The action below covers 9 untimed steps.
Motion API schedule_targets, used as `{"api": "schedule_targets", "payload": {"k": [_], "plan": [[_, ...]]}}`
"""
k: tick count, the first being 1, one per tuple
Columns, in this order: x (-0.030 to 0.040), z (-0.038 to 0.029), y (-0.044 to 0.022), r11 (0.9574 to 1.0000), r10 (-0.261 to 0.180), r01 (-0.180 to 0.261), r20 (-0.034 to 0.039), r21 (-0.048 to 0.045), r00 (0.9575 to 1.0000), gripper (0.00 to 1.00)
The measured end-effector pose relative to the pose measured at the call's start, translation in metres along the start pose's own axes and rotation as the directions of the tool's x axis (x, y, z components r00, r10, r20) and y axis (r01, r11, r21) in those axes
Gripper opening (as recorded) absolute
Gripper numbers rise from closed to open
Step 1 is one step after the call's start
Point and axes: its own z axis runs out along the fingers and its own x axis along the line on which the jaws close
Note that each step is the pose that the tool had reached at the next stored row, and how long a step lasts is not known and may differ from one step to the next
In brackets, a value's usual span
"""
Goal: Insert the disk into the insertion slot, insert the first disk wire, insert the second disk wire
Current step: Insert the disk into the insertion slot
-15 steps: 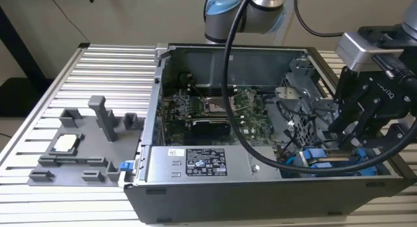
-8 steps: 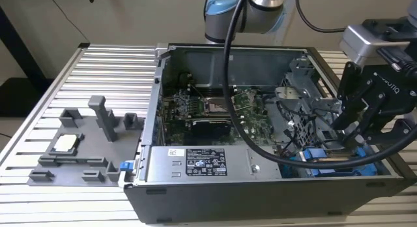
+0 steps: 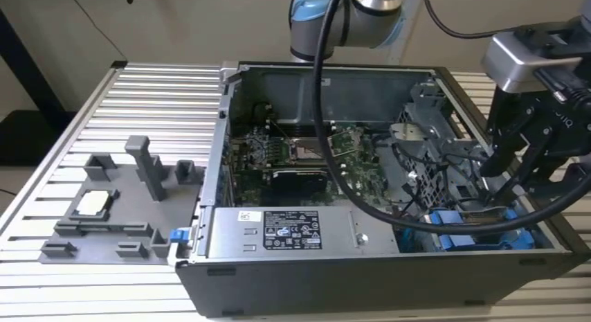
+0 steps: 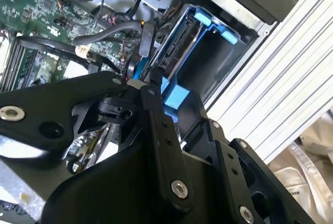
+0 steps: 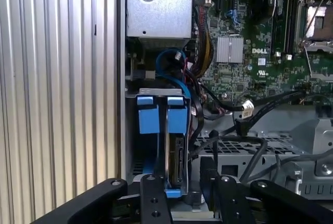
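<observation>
The disk (image 5: 178,164) stands on edge in its blue carrier inside the insertion slot (image 3: 461,232), the grey cage with blue end tabs (image 5: 156,115) at the case's front corner on the exterior view's right. Its connector edge (image 4: 179,39) faces the motherboard side. My gripper (image 3: 503,187) hangs just above that end of the cage, open, with its black fingers (image 5: 153,198) on either side of the disk's end. Black wires with plugs (image 5: 242,125) lie loose over the perforated cage beside the disk. One black plug (image 4: 145,37) is close to the disk's connector edge.
The open computer case (image 3: 212,197) lies on a slatted aluminium table (image 3: 157,93). A grey labelled power supply (image 3: 277,232) fills the front, with the motherboard (image 3: 295,149) behind it. A grey fixture (image 3: 120,197) with small parts stands at the exterior view's left. The arm's cable (image 3: 323,128) loops over the case.
</observation>
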Motion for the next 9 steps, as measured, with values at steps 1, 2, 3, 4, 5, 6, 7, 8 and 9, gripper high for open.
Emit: {"api": "schedule_targets", "payload": {"k": [1, 2, 3, 4, 5, 6, 7, 8, 9], "plan": [[-0.0001, -0.0008, 0.0, 1.0, 0.0, 0.0, 0.0015, 0.0045, 1.0, 0.41], [-0.0002, -0.0014, 0.0, 0.9999, 0.0, 0.0, 0.0029, 0.0105, 1.0, 0.41], [-0.0007, -0.0013, 0.0002, 0.9998, -0.001, 0.001, 0.0031, 0.0175, 1.0, 0.41], [-0.001, -0.0013, 0.0004, 0.9997, -0.001, 0.001, 0.0033, 0.0247, 1.0, 0.41], [-0.0011, -0.0013, 0.0006, 0.9994, -0.002, 0.002, 0.0046, 0.035, 1.0, 0.41], [-0.0011, -0.0012, 0.0008, 0.9988, -0.003, 0.002, 0.0066, 0.048, 1.0, 0.41], [-0.0013, -0.0014, 0.0012, 0.998, -0.004, 0.004, 0.0083, 0.0638, 1.0, 0.41], [-0.0013, -0.0014, 0.0015, 0.9969, -0.006, 0.005, 0.0102, 0.0787, 0.9999, 0.41], [-0.0013, -0.0012, 0.0018, 0.996, -0.007, 0.006, 0.0123, 0.0886, 0.9999, 0.41]]}}
